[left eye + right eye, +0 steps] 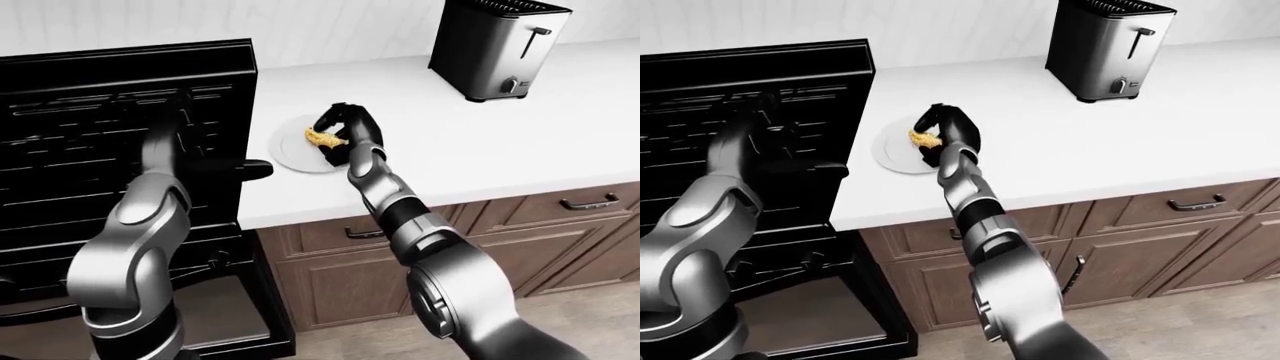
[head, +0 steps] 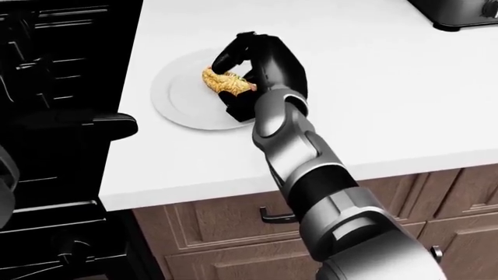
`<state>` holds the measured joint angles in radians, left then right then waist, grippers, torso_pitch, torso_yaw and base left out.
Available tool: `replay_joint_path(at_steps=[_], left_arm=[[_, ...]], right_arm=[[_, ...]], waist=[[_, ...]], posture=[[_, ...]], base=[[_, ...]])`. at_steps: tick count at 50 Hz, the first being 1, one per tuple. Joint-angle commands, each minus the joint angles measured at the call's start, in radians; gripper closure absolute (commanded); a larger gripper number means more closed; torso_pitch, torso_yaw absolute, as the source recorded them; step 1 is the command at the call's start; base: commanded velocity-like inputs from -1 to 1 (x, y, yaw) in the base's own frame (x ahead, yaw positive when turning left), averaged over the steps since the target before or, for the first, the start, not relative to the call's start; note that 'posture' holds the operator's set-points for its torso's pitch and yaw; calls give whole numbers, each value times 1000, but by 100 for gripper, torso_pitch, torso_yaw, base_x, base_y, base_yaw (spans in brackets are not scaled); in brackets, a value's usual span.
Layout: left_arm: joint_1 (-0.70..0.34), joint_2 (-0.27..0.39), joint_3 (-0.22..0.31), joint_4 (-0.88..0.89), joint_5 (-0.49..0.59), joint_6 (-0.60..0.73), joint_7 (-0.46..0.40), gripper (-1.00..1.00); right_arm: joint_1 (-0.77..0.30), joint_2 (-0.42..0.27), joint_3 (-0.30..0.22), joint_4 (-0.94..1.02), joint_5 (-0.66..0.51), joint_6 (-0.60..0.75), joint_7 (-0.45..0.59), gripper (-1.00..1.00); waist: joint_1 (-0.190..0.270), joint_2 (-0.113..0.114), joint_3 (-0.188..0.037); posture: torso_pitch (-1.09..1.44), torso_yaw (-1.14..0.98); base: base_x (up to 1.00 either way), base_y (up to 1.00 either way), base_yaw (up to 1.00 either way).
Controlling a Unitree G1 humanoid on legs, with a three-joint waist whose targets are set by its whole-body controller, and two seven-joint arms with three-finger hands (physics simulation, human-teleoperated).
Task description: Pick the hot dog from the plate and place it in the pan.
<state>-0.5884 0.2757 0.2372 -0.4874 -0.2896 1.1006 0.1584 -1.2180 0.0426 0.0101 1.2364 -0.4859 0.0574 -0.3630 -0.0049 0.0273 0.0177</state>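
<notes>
The hot dog point(image 2: 220, 81) lies on a white plate point(image 2: 175, 96) near the left edge of the white counter in the head view. My right hand point(image 2: 232, 80) is over it, fingers curled down across its top and thumb under its near side, shut on it. To the plate's left, the black thumb of my left hand sticks out over the black stove; the pan blends into the dark stove top. My left hand point(image 1: 172, 120) is raised over the stove in the left-eye view, and its black fingers are lost against the black.
A steel toaster point(image 1: 495, 49) stands at the counter's top right. The white counter point(image 2: 389, 99) stretches right of the plate. Wooden drawers with dark handles point(image 1: 590, 201) sit below. The black stove point(image 1: 70, 150) fills the left side.
</notes>
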Motion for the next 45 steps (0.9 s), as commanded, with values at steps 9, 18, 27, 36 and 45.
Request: replay_joint_path(at_steps=[9,18,27,36,45], left_arm=[[-27,11,4,-23,5,-35,3,-100],[-41,18,11,-32,1,-13,2,-100],[-50,17,6,-27,5,-12,3,-100],[-81,42,10,25,13,-33,-10,-100],[-135,65,20,37,7,-3,-6,-100]], right_arm=[[-51,-15,-4,-45,9,22,12,100],[-85,-27,-5,-89,25,58,31,100],[-109,-39,-7,-140,45,92,51,100],[-130,-42,-55,-279,175,192,139,100],[-106,-89,-49,-527,284,403,220,100]], waist=[[0,3,-23],[1,3,-19],[1,3,-15],[0,3,-11],[1,-1,-4]], posture=[[0,0],[0,0],[0,0],[0,0],[0,0]], base=[[0,0,0],[0,0,0],[0,0,0],[0,0,0],[0,0,0]])
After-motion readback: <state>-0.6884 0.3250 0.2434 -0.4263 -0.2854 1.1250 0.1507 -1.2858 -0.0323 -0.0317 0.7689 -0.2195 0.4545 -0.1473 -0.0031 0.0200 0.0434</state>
